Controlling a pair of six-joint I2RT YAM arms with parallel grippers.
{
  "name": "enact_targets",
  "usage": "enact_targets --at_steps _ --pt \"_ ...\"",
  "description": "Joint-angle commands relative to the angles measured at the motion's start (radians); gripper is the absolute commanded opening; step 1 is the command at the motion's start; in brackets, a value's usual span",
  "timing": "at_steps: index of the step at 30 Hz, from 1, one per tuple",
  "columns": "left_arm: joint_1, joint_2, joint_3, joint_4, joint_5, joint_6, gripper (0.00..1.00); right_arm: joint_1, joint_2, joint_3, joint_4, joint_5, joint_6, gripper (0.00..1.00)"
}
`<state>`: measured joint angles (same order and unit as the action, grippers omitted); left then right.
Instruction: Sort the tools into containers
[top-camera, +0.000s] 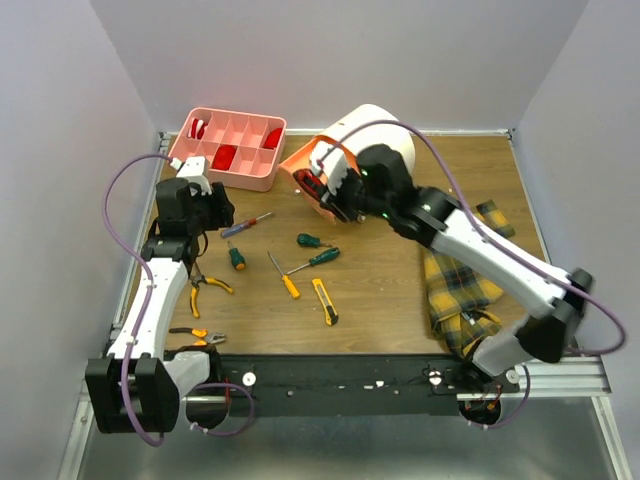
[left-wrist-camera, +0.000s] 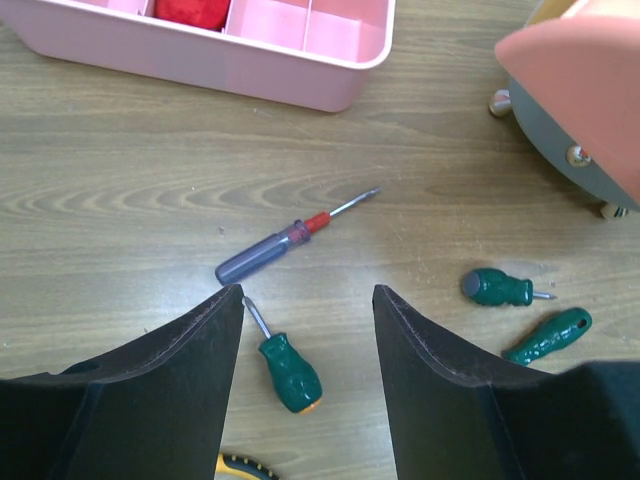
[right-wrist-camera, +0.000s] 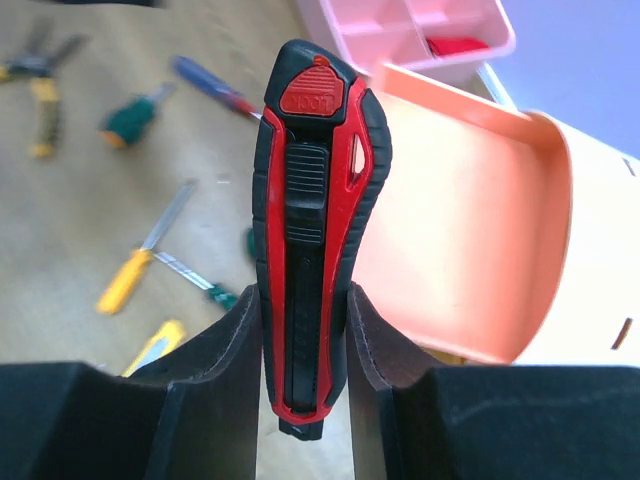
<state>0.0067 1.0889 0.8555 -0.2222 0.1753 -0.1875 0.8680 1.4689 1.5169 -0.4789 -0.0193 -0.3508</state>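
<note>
My right gripper (right-wrist-camera: 305, 295) is shut on a red and black utility knife (right-wrist-camera: 318, 180) and holds it beside the open orange drawer (right-wrist-camera: 460, 240) of the cream drawer unit (top-camera: 385, 130); the top view shows the gripper (top-camera: 325, 190) at that drawer's front. My left gripper (left-wrist-camera: 308, 290) is open and empty, hovering over a blue-handled screwdriver (left-wrist-camera: 265, 255) and a stubby green screwdriver (left-wrist-camera: 290, 370). The pink compartment tray (top-camera: 235, 150) stands at the back left with red items in some cells.
On the table lie three green screwdrivers (top-camera: 312, 240) (top-camera: 318, 259), a yellow-handled screwdriver (top-camera: 284, 277), a yellow utility knife (top-camera: 325, 301) and two pliers (top-camera: 205, 290) (top-camera: 197, 335). A plaid cloth (top-camera: 460, 285) lies at the right under the right arm.
</note>
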Motion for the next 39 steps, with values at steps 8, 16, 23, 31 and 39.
enact_targets --at_steps 8,16,23,31,39 --pt "-0.002 -0.087 -0.062 0.009 0.052 -0.004 0.64 -0.150 0.304 0.307 -0.087 0.047 0.019 0.01" --pt "0.021 -0.089 -0.064 0.006 0.056 -0.013 0.64 -0.155 0.429 0.379 -0.086 0.042 0.019 0.01" --pt "0.027 -0.072 -0.070 0.020 0.067 -0.030 0.64 -0.173 0.496 0.407 -0.073 0.110 0.007 0.03" --pt "0.026 -0.038 -0.062 0.053 0.078 -0.049 0.64 -0.184 0.469 0.384 -0.049 0.156 0.007 0.63" --pt "0.027 -0.009 -0.035 0.078 0.082 -0.067 0.64 -0.181 0.325 0.389 -0.105 -0.092 0.042 0.70"
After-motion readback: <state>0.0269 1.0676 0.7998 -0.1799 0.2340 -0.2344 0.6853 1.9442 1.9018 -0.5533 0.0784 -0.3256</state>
